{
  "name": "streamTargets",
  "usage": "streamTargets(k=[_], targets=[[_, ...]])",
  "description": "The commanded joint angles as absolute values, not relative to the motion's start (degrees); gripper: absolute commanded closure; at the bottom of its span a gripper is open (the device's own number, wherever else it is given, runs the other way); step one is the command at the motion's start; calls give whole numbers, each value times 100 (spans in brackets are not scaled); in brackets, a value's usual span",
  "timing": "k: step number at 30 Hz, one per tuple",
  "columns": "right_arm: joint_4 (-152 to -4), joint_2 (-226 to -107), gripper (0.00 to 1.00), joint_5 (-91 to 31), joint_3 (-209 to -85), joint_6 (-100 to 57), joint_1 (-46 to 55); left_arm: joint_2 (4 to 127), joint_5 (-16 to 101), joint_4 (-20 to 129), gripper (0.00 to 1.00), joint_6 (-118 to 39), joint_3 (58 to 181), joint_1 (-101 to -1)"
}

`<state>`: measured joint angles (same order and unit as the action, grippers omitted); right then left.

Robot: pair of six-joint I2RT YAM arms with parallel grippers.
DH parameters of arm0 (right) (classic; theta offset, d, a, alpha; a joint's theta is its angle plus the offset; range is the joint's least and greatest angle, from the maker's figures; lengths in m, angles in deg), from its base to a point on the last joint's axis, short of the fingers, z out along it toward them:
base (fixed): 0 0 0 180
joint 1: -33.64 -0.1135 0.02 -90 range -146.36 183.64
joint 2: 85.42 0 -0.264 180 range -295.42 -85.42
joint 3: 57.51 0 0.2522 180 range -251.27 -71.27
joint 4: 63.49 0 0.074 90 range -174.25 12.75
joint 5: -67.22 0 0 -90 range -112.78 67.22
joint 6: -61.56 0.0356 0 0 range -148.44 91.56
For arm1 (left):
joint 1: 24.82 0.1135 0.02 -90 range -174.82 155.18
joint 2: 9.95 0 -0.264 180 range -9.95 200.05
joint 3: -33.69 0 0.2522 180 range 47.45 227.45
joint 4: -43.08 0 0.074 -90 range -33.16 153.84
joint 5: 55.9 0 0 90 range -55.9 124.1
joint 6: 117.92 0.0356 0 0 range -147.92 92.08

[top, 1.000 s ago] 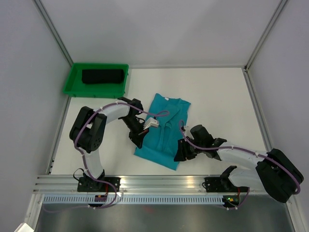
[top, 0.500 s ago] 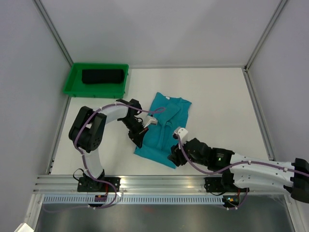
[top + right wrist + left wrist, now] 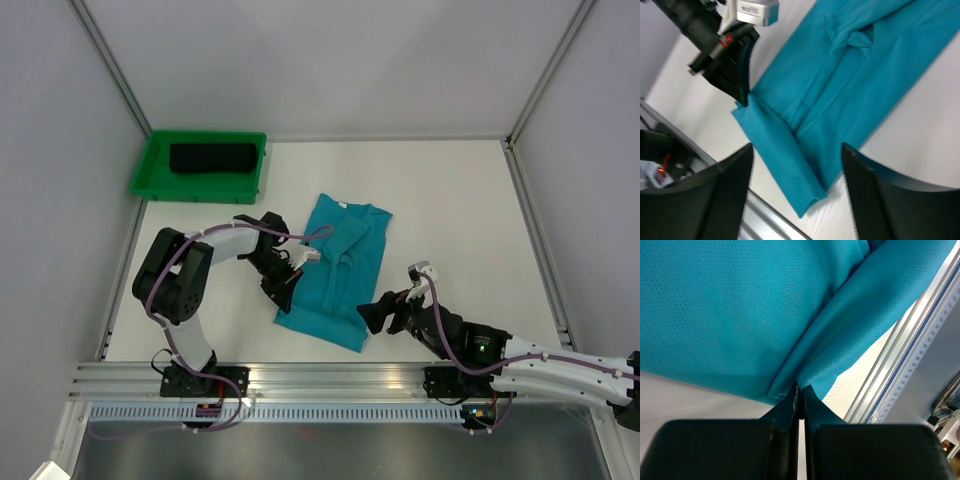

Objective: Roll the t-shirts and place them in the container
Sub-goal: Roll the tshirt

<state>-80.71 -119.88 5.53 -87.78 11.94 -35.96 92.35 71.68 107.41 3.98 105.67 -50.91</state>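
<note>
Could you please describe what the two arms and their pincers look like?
The left arm and right arm have white links with black joints, and a purple cable loops along each. The left pincer and right pincer have matte black fingers.

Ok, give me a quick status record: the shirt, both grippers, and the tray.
t-shirt: teal, folded lengthwise into a long strip, lying flat, not yet rolled
left gripper: shut, pinching the t-shirt's left edge towards its near end
right gripper: open, holding nothing, beside the strip's right edge near the near corner
green tray: far left of the shirt, with a dark roll inside
</note>
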Motion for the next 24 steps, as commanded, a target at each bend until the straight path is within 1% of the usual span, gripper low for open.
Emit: streamTargets(k=[1, 2, 4, 5, 6, 8, 9, 10, 12, 13, 14, 16, 17, 18, 21, 24], targets=[[-7218, -11541, 16, 342, -8402, 1305, -3606, 9358, 7198, 10553, 98, 83, 10739, -5057], [-7024, -11348, 12, 228, -8166, 1296, -3606, 9367, 7180, 10544, 98, 74, 10739, -5057], [-6627, -11241, 9, 34, -7980, 1200, -3614, 9367, 7075, 10518, 98, 30, 10731, -5049], [-6600, -11284, 10, -45, -8014, 1078, -3606, 9367, 7048, 10518, 98, 30, 10722, -5040], [-6713, -11380, 19, -168, -8084, 859, -3614, 9384, 7031, 10518, 98, 21, 10722, -5005], [-7064, -12038, 27, -221, -8549, 594, -3606, 9437, 6943, 10509, 98, -14, 10757, -4935], [-7518, -12371, 29, -248, -8759, 462, -3614, 9533, 6908, 10518, 98, -75, 10774, -4839], [-7705, -13097, 31, -353, -9188, 130, -3623, 9577, 6890, 10527, 98, -85, 10801, -4794], [-8311, -13777, 32, -415, -9603, -179, -3728, 9604, 6908, 10597, 98, -85, 10845, -4698], [-8444, -14303, 33, -267, -9918, -389, -3816, 9622, 6908, 10667, 98, -59, 10845, -4697], [-8541, -14525, 32, -144, -10052, -496, -3964, 9622, 6960, 10711, 98, 55, 10845, -4697], [-8613, -15034, 32, 233, -10316, -707, -4639, 9674, 7126, 10825, 98, 213, 10862, -4697], [-8613, -15194, 32, 322, -10387, -743, -4643, 9709, 7180, 10860, 98, 249, 10880, -4697], [-8604, -15352, 31, 401, -10466, -778, -4904, 9753, 7232, 10896, 98, 275, 10906, -4688], [-8787, -16020, 30, 771, -10826, -813, -5265, 9868, 7329, 11019, 98, 398, 10994, -4706], [-9103, -16496, 29, 1165, -11160, -665, -5398, 9894, 7382, 11115, 98, 522, 11012, -4697]])
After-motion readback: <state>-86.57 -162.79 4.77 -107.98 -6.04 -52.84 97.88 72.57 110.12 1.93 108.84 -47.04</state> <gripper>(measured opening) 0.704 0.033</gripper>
